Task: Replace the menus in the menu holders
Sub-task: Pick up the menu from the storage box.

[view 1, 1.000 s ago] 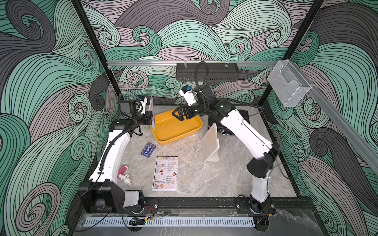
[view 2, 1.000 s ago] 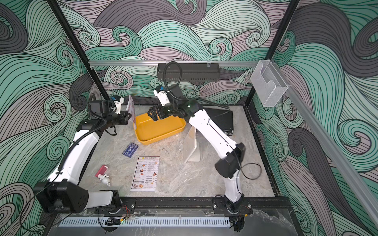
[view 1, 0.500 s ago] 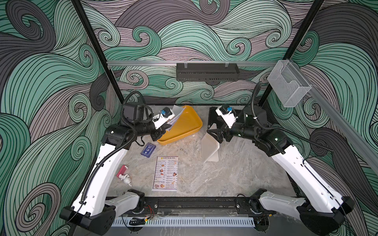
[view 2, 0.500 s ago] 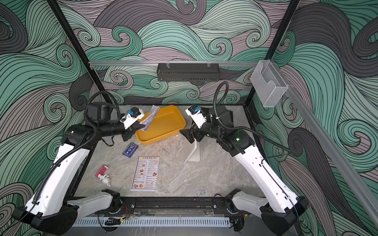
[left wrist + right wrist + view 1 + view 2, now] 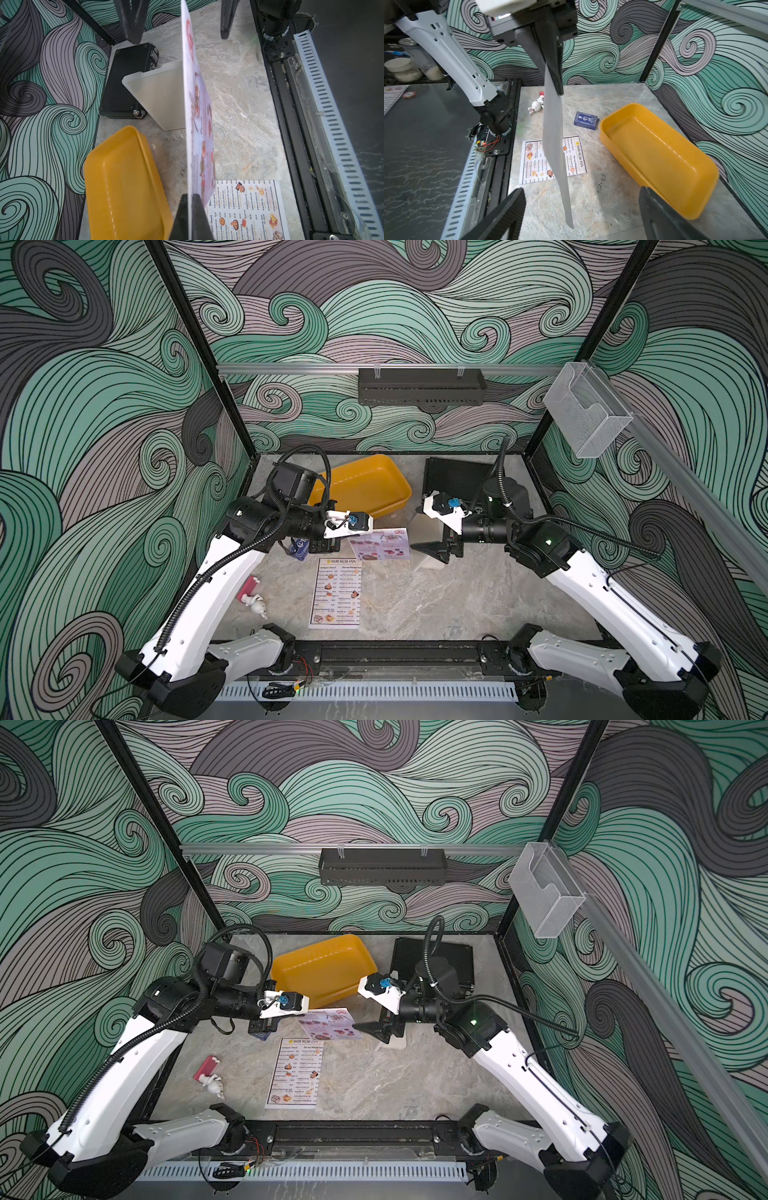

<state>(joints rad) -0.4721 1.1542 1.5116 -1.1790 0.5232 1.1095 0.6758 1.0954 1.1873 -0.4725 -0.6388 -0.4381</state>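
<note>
My left gripper (image 5: 191, 195) is shut on one edge of the lavender-pink special menu (image 5: 380, 545), holding it in the air above the table's middle. The sheet's far edge reaches in between the wide-apart fingers of my open right gripper (image 5: 581, 199), touching neither finger (image 5: 508, 207). In the right wrist view the pink menu (image 5: 553, 135) shows its grey back. The white DIM SUM INN menu (image 5: 337, 593) lies flat on the table below. The frosted menu holder (image 5: 158, 97) stands just behind the right gripper (image 5: 432, 549), with no sheet in it.
A yellow tray (image 5: 365, 485) sits at the back, a black ribbed case (image 5: 453, 477) to its right. A small dark blue card (image 5: 585, 120) lies under the left wrist. A red-and-white figurine (image 5: 251, 597) lies front left. A clear box (image 5: 582, 414) hangs on the right wall.
The left arm has carried the pink menu from over the yellow tray to the middle. The right arm has swung from the tray to face the sheet, its jaws a little narrower.
</note>
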